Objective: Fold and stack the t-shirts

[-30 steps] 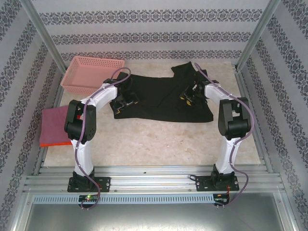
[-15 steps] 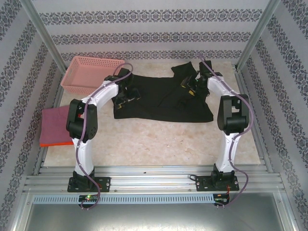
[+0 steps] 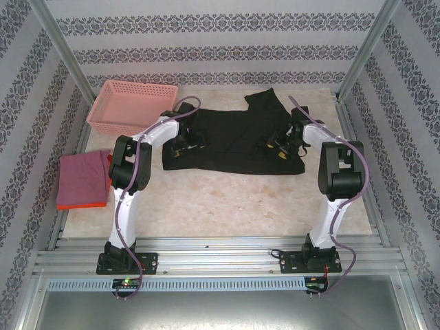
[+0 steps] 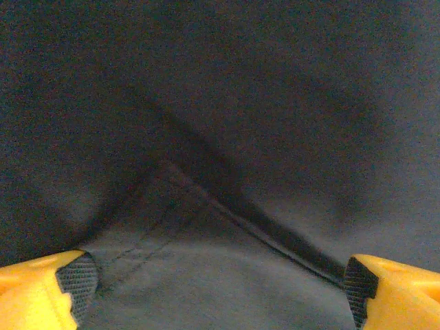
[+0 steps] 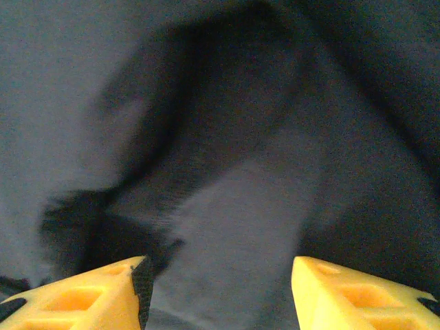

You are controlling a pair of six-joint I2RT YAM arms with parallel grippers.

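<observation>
Right now the black t-shirt is lying spread out on the far half of the table, and one flap of it is sticking up toward the back wall. The left gripper is hanging low over the left end of this shirt. In the left wrist view its yellow fingers are standing wide apart at the two bottom corners, and nothing is sitting between them but the dark cloth below. A stitched seam is running slantwise across the cloth there, with a soft fold rising above it. The right gripper is hanging over the right part of the same shirt, close to its near edge. In the right wrist view its fingers are standing apart too, not as wide, and they are not pinching anything; the cloth under them is looking rumpled and blurry. I cannot tell if either gripper is touching the shirt. A pink basket is sitting at the far left corner, just beside the black shirt. Nearer on the left side, well apart from the black shirt, a folded pink t-shirt is lying on top of an orange t-shirt, whose edge is peeking out along the near side.
</observation>
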